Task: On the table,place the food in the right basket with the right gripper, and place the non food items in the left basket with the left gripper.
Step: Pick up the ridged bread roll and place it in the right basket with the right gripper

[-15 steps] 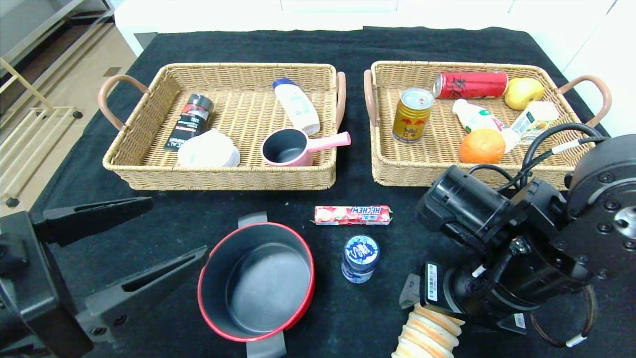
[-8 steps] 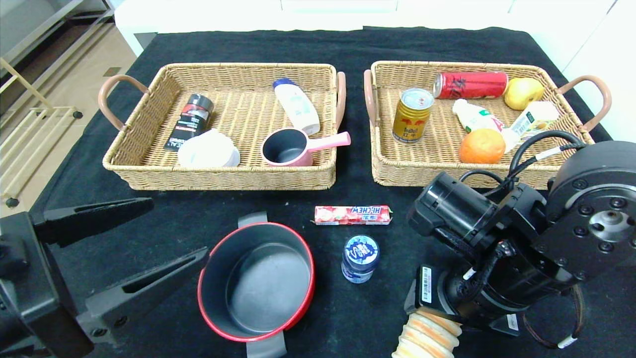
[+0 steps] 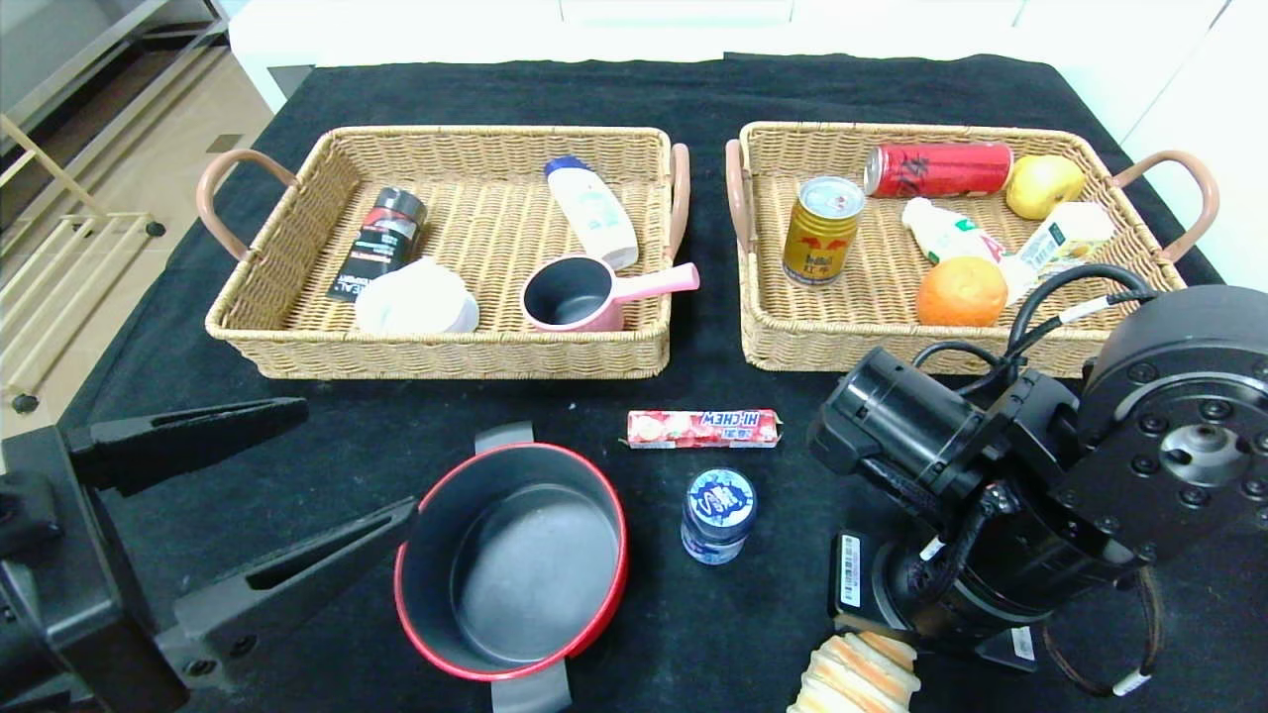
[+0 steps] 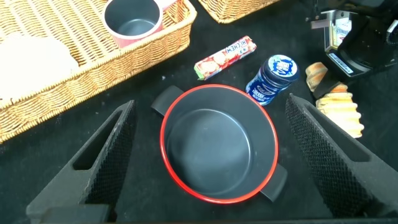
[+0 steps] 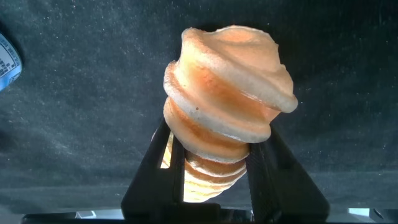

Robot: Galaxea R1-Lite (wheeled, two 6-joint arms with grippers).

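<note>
At the near edge of the tabletop (image 3: 347, 436), the right gripper (image 5: 214, 163) is clenched on a ridged, spiral bread roll (image 3: 854, 676), its two black fingers (image 5: 154, 163) pressing either side of the roll's narrower end in the right wrist view. Over the last second the right arm has swung a little inward and the roll has slid lower in the head view, which suggests the grasp is now set and the lift toward the right basket (image 3: 792, 347) is about to begin rather than under way. The left gripper (image 4: 211, 155), released and spread wide, hovers on the near left over the red-rimmed pot (image 3: 510, 560), little changed, apparently waiting its turn. Just beyond the pot stand a blue-capped bottle (image 3: 718, 515) and a Hi-Chew candy stick (image 3: 703, 428), both untouched on the cloth. Farther back, the left basket (image 3: 436, 352) already holds a pink saucepan (image 3: 580, 292), a white bowl, a dark tube and a white bottle; the right basket already carries a gold can (image 3: 820, 230), a red can, an orange (image 3: 961, 290), a yellow fruit, a drink bottle and a carton.
</note>
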